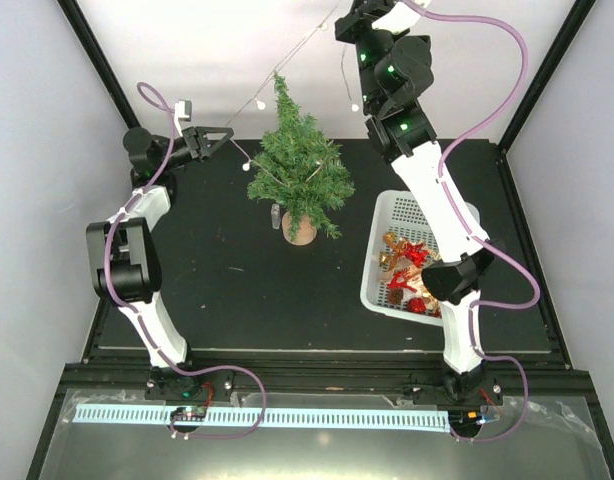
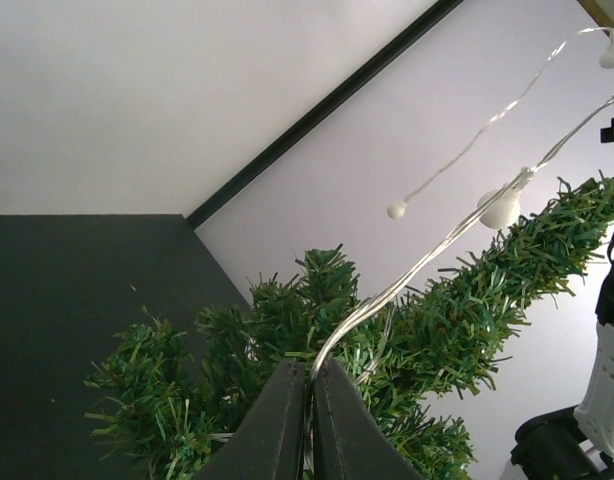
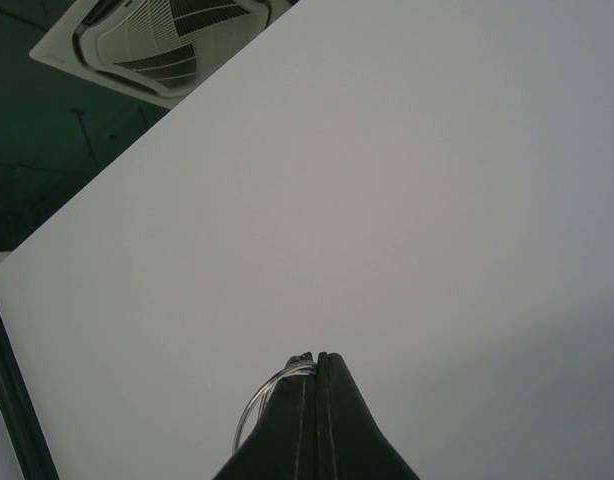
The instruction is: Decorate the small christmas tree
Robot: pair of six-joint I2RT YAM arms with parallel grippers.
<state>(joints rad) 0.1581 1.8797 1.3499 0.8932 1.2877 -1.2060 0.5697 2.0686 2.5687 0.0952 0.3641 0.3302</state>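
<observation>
The small christmas tree (image 1: 295, 165) stands upright in a brown pot (image 1: 298, 229) at the back middle of the black mat. A thin wire light string (image 1: 287, 62) with small white bulbs runs from my left gripper (image 1: 224, 137), left of the tree, across its top up to my right gripper (image 1: 344, 14), raised high at the back. In the left wrist view my left gripper (image 2: 310, 367) is shut on the light string (image 2: 437, 250), right in front of the tree (image 2: 427, 330). My right gripper (image 3: 316, 357) is shut on the light string (image 3: 255, 405) and faces the white wall.
A white basket (image 1: 387, 215) with red and gold ornaments (image 1: 407, 262) sits right of the tree, partly under my right arm. White walls and black frame posts (image 1: 107, 70) close in the back and sides.
</observation>
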